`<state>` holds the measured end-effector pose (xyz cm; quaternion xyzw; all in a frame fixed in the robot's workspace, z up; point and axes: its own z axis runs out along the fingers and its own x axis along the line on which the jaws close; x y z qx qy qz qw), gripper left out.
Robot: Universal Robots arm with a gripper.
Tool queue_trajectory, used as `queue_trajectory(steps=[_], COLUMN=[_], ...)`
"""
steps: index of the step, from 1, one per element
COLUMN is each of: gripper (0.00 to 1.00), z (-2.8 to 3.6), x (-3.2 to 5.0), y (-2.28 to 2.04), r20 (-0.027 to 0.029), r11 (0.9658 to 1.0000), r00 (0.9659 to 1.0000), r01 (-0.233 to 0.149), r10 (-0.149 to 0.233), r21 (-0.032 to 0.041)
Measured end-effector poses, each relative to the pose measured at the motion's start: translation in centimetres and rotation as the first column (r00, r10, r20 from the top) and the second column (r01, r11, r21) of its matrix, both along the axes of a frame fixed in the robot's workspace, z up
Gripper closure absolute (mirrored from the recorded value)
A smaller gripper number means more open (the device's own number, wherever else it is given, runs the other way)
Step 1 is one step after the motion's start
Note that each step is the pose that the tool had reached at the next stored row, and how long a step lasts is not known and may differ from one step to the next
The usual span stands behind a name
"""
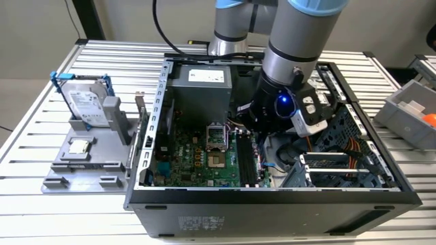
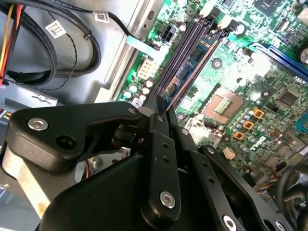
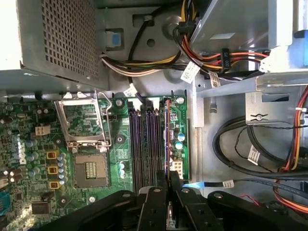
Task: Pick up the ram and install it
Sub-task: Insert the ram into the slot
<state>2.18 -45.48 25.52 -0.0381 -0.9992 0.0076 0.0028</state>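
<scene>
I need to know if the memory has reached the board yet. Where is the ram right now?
In both wrist views the ram stands on edge in the gripper, over the memory slots beside the open processor socket.

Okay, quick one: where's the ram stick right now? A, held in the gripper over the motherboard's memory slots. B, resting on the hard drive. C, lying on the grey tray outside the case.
A: in both wrist views the gripper is closed on the ram, edge-on above the memory slots.
</scene>
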Motion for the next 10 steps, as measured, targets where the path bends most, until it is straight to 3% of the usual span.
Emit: queue_trajectory(steps=[10], gripper=[1.00], z=[-0.77], x=[0.02], y=[-0.29], r20=[0.0000], r11=[1.0000], r00=[1.0000], r01=[0.000], r10=[0.000], r21=[-0.0002])
